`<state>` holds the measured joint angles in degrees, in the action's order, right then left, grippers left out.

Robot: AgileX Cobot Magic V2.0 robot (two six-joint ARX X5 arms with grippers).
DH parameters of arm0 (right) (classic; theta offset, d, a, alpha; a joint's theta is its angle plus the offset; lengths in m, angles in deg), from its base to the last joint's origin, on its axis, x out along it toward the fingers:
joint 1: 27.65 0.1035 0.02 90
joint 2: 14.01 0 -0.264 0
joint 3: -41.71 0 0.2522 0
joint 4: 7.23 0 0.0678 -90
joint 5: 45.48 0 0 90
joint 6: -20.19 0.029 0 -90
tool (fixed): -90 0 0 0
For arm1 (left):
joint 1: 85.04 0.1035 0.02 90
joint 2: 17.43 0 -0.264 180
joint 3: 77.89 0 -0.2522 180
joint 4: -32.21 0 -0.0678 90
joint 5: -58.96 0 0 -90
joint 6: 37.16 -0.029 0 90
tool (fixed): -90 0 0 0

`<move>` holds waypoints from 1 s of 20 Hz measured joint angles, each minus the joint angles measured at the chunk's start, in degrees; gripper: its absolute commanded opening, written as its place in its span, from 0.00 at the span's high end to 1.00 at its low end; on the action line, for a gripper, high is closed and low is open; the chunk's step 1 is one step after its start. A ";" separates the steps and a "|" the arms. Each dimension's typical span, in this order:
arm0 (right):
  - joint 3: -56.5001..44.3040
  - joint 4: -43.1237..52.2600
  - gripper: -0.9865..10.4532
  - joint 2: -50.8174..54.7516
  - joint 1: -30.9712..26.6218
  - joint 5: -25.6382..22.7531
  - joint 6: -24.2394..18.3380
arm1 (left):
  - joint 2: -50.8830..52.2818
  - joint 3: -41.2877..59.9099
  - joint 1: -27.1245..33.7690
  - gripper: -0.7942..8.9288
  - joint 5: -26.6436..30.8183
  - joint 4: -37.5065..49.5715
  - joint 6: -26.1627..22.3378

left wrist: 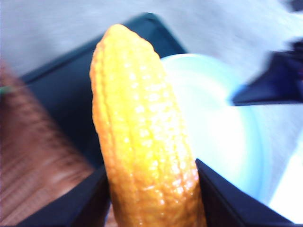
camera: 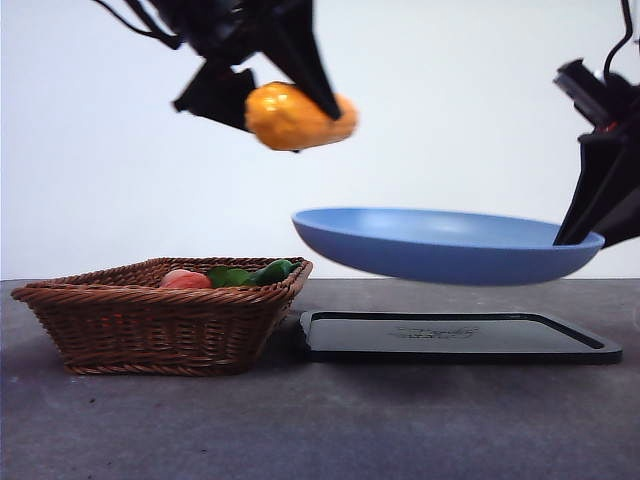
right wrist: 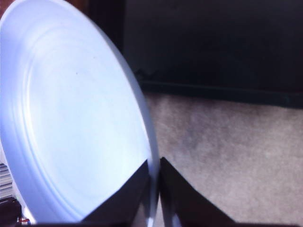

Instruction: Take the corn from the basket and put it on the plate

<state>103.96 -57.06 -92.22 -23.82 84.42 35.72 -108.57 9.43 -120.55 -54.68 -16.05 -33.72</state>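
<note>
My left gripper [camera: 300, 95] is shut on the orange-yellow corn [camera: 295, 117], holding it high in the air between the basket and the plate. In the left wrist view the corn [left wrist: 142, 137] rises between my two black jaws, over the plate [left wrist: 222, 142]. The blue plate [camera: 440, 245] hangs above the table, held by its right rim in my right gripper [camera: 580, 235]. My right gripper [right wrist: 154, 189] pinches the plate's rim [right wrist: 71, 118] in the right wrist view. The wicker basket [camera: 165, 320] sits on the table at the left.
A peach-pink fruit [camera: 185, 280] and green vegetables [camera: 250, 274] lie in the basket. A flat black tray [camera: 455, 337] rests on the table under the raised plate. The tabletop is dark grey.
</note>
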 measured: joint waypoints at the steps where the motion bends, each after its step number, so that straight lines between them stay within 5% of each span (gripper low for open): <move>1: 0.00 0.04 0.91 -0.42 0.00 0.09 0.13 | -0.50 0.00 -1.25 0.68 -0.17 0.70 -0.31; 12: 0.02 1.22 0.91 -0.66 -0.09 2.82 0.83 | -9.46 0.00 -7.41 0.68 -0.22 1.99 -5.60; 17: 0.02 1.22 0.91 -0.66 -0.09 2.78 0.81 | -9.49 0.02 -7.61 0.54 -0.22 1.49 -6.36; 20: 0.02 1.20 0.91 -0.66 -0.09 2.67 0.81 | -9.49 0.02 -7.67 0.54 -0.24 1.07 -6.56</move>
<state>103.98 -55.86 -92.88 -23.91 87.09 36.53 -118.05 9.45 -128.22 -54.92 -14.98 -40.27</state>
